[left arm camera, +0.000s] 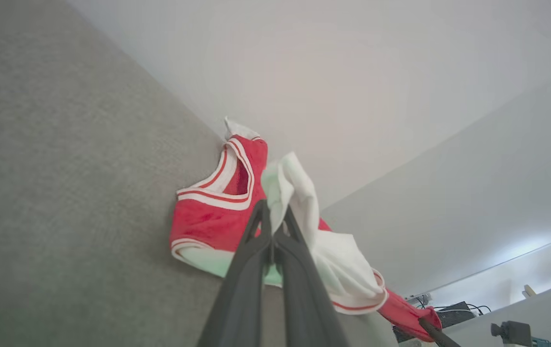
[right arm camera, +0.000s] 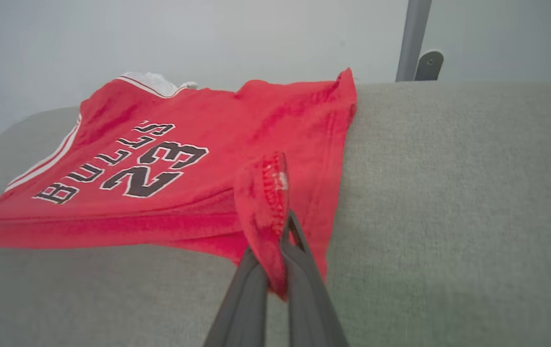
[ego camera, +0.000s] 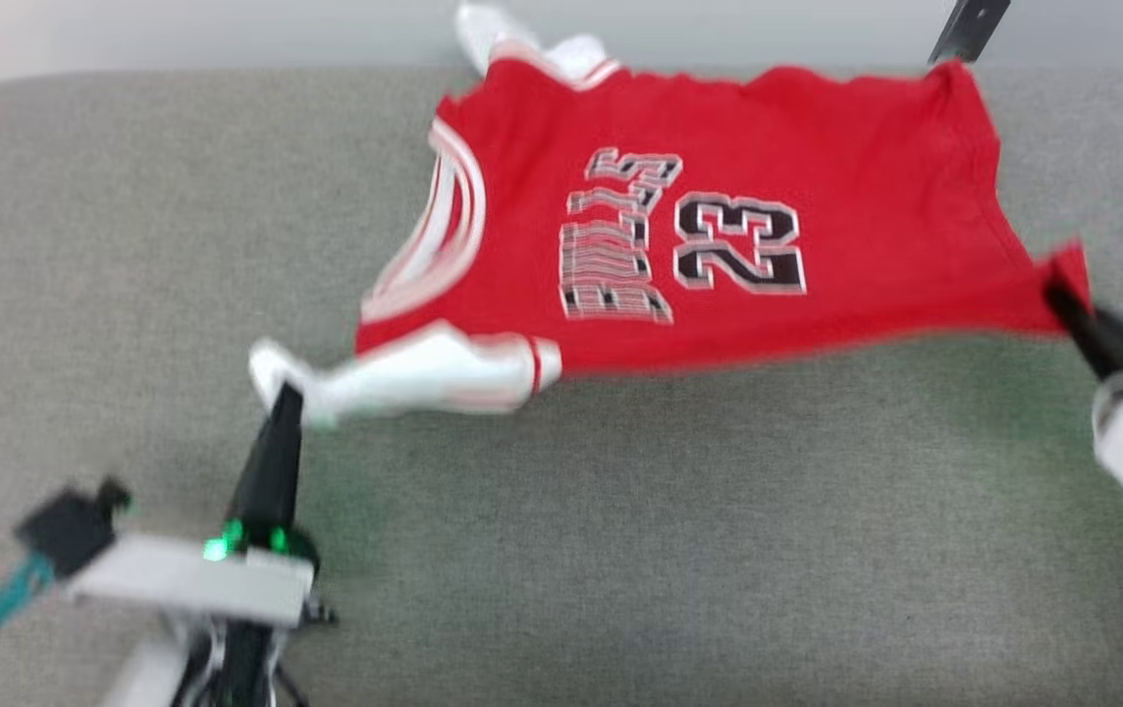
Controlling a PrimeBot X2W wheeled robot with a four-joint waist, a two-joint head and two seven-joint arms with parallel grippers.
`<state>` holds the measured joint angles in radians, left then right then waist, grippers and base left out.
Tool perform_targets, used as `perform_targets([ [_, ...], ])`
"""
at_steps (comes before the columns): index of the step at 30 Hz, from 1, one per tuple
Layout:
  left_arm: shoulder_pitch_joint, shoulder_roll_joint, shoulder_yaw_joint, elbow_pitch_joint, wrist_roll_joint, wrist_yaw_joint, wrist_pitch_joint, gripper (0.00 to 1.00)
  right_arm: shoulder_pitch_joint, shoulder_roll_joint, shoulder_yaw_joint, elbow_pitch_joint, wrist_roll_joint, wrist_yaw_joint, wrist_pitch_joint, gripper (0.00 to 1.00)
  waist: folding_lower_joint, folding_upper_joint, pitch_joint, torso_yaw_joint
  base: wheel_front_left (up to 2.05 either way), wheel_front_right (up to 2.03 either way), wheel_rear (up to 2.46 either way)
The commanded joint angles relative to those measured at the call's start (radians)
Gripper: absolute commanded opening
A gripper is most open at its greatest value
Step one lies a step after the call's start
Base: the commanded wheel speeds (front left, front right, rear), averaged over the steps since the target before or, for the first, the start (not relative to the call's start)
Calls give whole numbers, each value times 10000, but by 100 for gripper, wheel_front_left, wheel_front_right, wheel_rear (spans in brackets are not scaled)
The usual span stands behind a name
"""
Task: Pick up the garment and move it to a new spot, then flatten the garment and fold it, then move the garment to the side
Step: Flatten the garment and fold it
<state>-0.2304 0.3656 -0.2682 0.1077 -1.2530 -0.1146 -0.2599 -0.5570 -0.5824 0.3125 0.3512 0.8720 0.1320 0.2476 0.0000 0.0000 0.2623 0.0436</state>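
The garment is a red jersey T-shirt with white sleeves and black-and-white chest lettering, stretched face up across the far half of the grey table, neck to the left. My left gripper is shut on the near white sleeve, which also shows in the left wrist view as white cloth pinched at the gripper. My right gripper is shut on the near hem corner at the right; in the right wrist view that red corner folds over the gripper.
The grey table's far edge meets a pale wall. A dark metal post stands behind the table at the far right. Bare tabletop lies in front of the garment and to its left.
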Motion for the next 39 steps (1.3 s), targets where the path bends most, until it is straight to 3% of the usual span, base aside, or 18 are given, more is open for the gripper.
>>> perform_targets([
  [1, 385, 21, 275, -245, 69, 105, -69, 0, 462, -134, -288, -191, 48, -27, 77, 0, 0, 0, -195, -28, 0, 0, 0],
  [6, 2084, -125, 668, -1670, 407, 528, -70, 0, 2318, -214, -1383, -1553, -158, -34, 581, 0, 0, 0, -357, -63, 0, 0, 0],
  [12, 3636, -218, 902, -3465, 631, 1186, -69, 0, 4102, 129, -2921, -3234, -534, -36, 1327, 0, 0, 0, -302, -127, 0, 0, 0],
  [18, 3651, 0, 779, -4096, 898, 1443, 153, 0, 4776, 888, -3787, -4496, -1054, -33, 2153, 0, 0, 0, -99, -235, 0, 0, 0],
  [24, 2210, 281, 460, -3283, 1452, 1305, 520, 0, 4257, 1520, -4034, -4599, -1412, -25, 2608, 0, 0, 0, 185, -285, 0, 0, 0],
  [26, 1626, 123, 337, -2862, 1520, 1198, 515, 0, 4003, 1702, -4024, -4482, -1549, -25, 2654, 0, 0, 0, 343, -330, 0, 0, 0],
  [39, -1389, -166, -128, 185, 2225, 583, 566, 0, 2013, 2244, -3975, -2499, -2263, -24, 2082, 0, 0, 0, 1384, -433, 0, 0, 0],
])
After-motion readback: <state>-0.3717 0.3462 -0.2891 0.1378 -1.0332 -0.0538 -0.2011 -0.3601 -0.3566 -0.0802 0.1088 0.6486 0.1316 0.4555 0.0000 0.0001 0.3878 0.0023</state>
